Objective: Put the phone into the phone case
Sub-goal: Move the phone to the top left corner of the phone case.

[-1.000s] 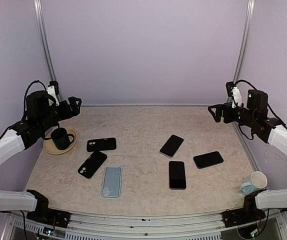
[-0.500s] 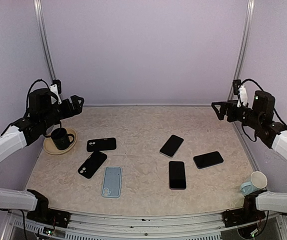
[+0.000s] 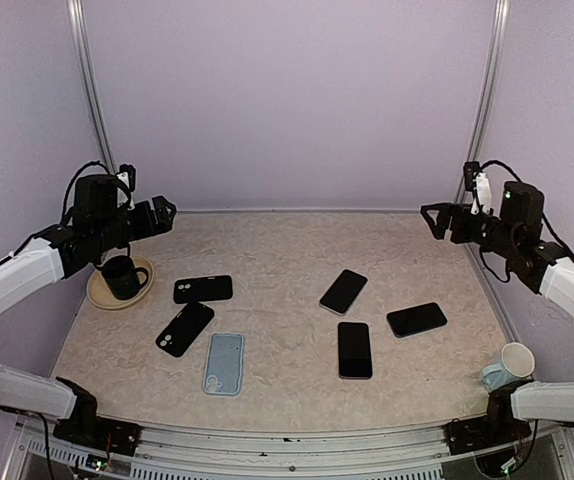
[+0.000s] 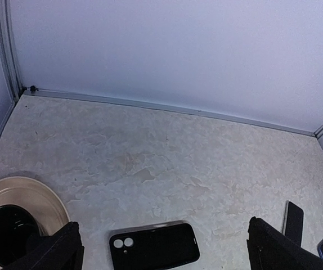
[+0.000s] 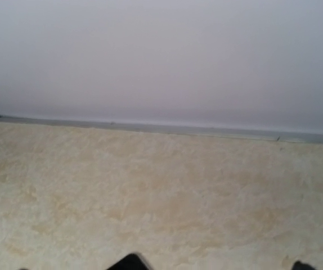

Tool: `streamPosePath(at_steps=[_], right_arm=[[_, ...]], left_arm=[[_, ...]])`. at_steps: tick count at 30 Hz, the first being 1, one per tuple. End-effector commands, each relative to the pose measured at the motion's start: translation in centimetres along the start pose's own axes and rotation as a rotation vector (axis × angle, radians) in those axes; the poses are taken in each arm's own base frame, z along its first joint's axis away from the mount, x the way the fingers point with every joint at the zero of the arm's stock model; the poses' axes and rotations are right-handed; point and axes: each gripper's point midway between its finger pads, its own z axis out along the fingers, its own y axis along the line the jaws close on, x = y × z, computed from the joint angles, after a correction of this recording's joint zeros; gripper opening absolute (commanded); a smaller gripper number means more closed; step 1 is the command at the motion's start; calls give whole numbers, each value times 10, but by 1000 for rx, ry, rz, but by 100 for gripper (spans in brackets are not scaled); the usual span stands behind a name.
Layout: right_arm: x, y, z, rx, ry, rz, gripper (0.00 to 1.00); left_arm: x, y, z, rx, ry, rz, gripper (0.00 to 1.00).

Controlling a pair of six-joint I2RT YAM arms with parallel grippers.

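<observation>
Three black phones lie screen-up right of centre: one [image 3: 343, 291], one [image 3: 355, 349] and one [image 3: 416, 319]. Left of centre lie a black phone case [image 3: 203, 289], a second black case [image 3: 185, 328] and a light blue case [image 3: 223, 363]. My left gripper [image 3: 159, 214] hangs open above the back left of the table. In the left wrist view the black case [image 4: 154, 246] lies below, between the spread fingers [image 4: 57, 252]. My right gripper [image 3: 435, 221] is open in the air at the back right, holding nothing. A phone's corner [image 5: 129, 263] shows in the blurred right wrist view.
A dark mug [image 3: 122, 277] stands on a tan saucer [image 3: 143, 268] at the left edge, just under my left arm. A light blue mug [image 3: 508, 364] lies on its side at the front right. Walls close the back and both sides.
My left arm has swung a little inward and downward over the table's back left corner. Both grippers stay open. Nothing on the table has moved.
</observation>
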Motion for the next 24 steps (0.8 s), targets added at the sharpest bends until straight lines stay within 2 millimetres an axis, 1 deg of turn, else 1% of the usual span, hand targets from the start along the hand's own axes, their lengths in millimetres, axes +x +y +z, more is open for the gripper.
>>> streamPosePath(at_steps=[1, 5, 11, 17, 24], right_arm=[[13, -4, 12, -13, 82, 31, 100], [30, -6, 21, -16, 136, 33, 100], [43, -4, 28, -25, 181, 26, 100], [60, 0, 39, -22, 247, 13, 100], [83, 6, 58, 14, 345, -48, 100]], left_arm=[[6, -4, 3, -8, 45, 10, 99], [20, -5, 12, -18, 103, 38, 99], [40, -10, 23, -7, 185, 62, 99], [58, -18, 28, 3, 244, 86, 99], [75, -19, 34, 9, 298, 90, 99]])
